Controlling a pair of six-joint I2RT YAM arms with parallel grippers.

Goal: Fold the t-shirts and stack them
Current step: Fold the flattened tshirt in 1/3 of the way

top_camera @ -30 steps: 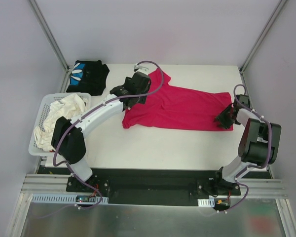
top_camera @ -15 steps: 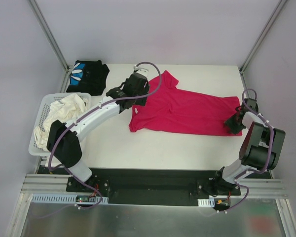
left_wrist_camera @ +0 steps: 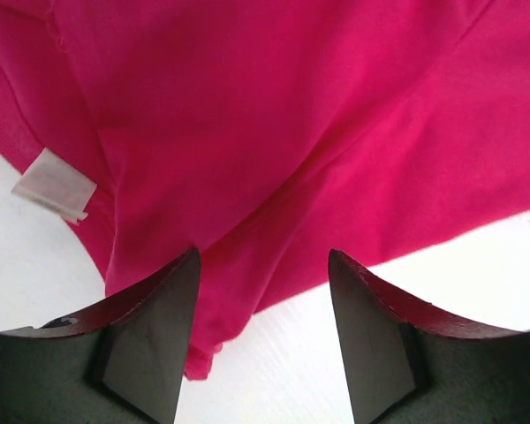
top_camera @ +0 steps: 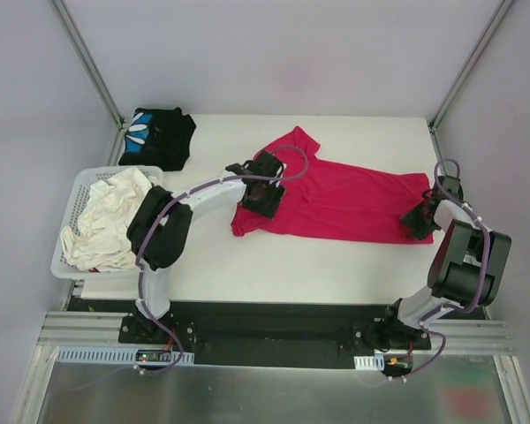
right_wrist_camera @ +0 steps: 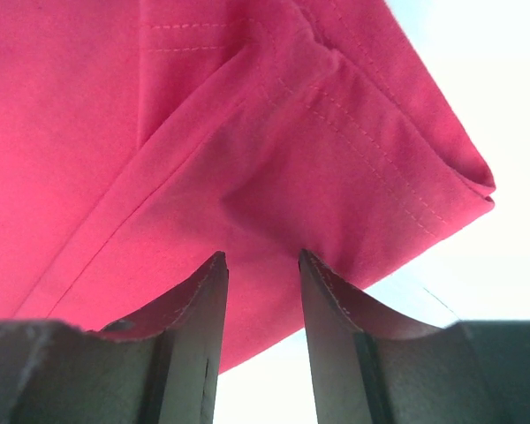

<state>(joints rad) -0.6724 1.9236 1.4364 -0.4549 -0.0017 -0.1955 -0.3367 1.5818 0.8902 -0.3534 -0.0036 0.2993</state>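
Note:
The magenta-red t-shirt [top_camera: 336,199] lies spread flat across the middle and right of the table, collar end to the left. My left gripper [top_camera: 263,196] hovers over its left end, jaws wide apart. In the left wrist view the left gripper [left_wrist_camera: 263,261] frames a loose cloth edge [left_wrist_camera: 247,265], a white label [left_wrist_camera: 55,184] and bare table. My right gripper [top_camera: 415,221] sits at the shirt's near right hem corner. The right wrist view shows the right gripper [right_wrist_camera: 261,256] with a gap between its jaws, tips over plain cloth short of the stitched hem [right_wrist_camera: 371,150]. The black t-shirt [top_camera: 156,137] with blue-and-white print lies folded at the back left.
A white lattice basket [top_camera: 71,208] with crumpled white cloths [top_camera: 106,216] stands at the left edge. Metal frame posts [top_camera: 88,62] rise at both back corners. The table's right edge [top_camera: 437,159] is close to the right gripper.
The magenta-red t-shirt slid a little to the right, then stopped. My left gripper has since swung right and nearer, over the shirt's left end. The right gripper has stayed put lately.

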